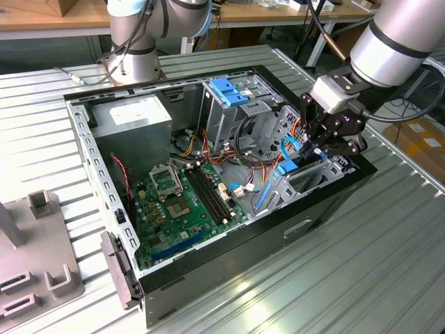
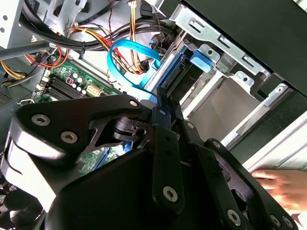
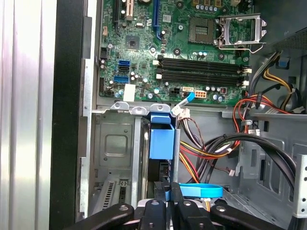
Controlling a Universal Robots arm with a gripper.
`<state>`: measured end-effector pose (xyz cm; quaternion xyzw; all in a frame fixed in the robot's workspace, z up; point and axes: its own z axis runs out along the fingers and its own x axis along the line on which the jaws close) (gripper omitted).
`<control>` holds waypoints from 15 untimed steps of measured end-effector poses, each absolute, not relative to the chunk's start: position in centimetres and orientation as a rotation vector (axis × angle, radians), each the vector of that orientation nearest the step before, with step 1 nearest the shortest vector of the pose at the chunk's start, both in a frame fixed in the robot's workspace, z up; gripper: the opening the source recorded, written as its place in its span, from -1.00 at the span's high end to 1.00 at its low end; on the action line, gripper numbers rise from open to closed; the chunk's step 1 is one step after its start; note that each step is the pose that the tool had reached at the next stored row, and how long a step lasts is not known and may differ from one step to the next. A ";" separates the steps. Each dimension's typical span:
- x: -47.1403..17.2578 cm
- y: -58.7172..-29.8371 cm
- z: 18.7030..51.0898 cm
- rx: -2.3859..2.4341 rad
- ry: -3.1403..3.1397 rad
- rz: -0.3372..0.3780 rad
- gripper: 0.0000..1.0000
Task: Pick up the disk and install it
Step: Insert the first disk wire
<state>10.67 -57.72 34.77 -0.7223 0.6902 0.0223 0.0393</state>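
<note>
Fingers (image 3: 156, 214) grip disk (image 3: 161, 142) inside case (image 1: 278, 240) on ribbed metal table (image 1: 368, 278).

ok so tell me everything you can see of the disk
The disk stands on edge in the grey metal drive bay next to the motherboard. What shows is mostly its bright blue plastic carrier, seen edge-on, with a dark sliver of the drive body beside it. The jaws of the gripper look closed on its edge.

**Arm leaning in, gripper pinching**

The silver-grey jointed robot arm (image 1: 396, 38) is angling down from the exterior view's right. Its black two-fingered gripper (image 1: 317, 147) is pointing downward, fingers (image 3: 176, 202) pinching the blue-framed disk (image 3: 161, 141).
</note>
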 end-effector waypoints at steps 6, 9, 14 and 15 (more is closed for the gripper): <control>10.6 -57.7 34.9 -2.211 2.112 0.071 0.67; 10.6 -57.7 34.8 -2.209 2.110 0.068 0.67; 10.6 -57.7 34.8 -2.209 2.110 0.068 0.67; 10.6 -57.7 34.7 -2.209 2.110 0.068 0.67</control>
